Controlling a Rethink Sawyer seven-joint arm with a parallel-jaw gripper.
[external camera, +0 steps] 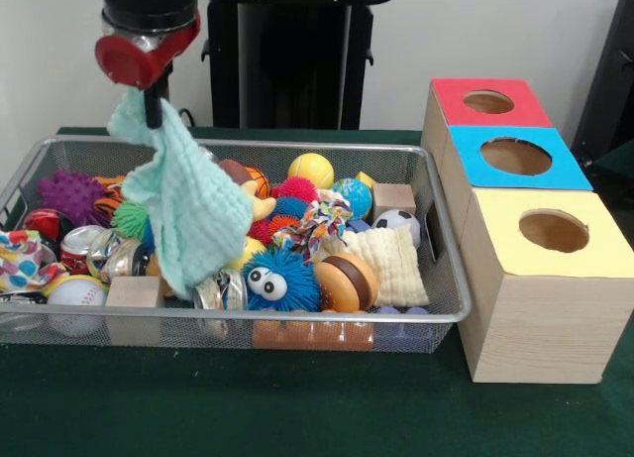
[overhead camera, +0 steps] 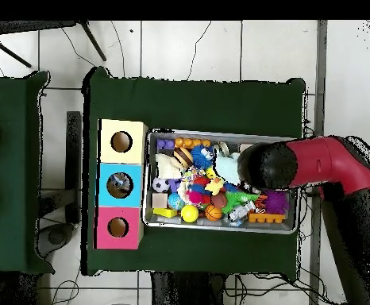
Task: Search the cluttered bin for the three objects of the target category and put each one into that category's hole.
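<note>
Above the mesh bin's [external camera: 436,313] left end, gripper [external camera: 151,108] clamped on a mint cloth [external camera: 188,214], lifted, lower end hanging among the clutter; judged mid transfer, something already in the blue hole; three holes to the right: red [external camera: 488,102] far, blue [external camera: 516,157] middle, yellow [external camera: 554,231] near; one cream pad [external camera: 388,259] among the toys.

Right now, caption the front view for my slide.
Tool lifts a mint cloth above the cluttered mesh bin, beside three sorting boxes.

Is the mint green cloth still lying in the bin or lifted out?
Lifted. The mint green cloth hangs from the gripper above the wire bin, draping down; whether its lower end touches the toys is unclear.
</note>
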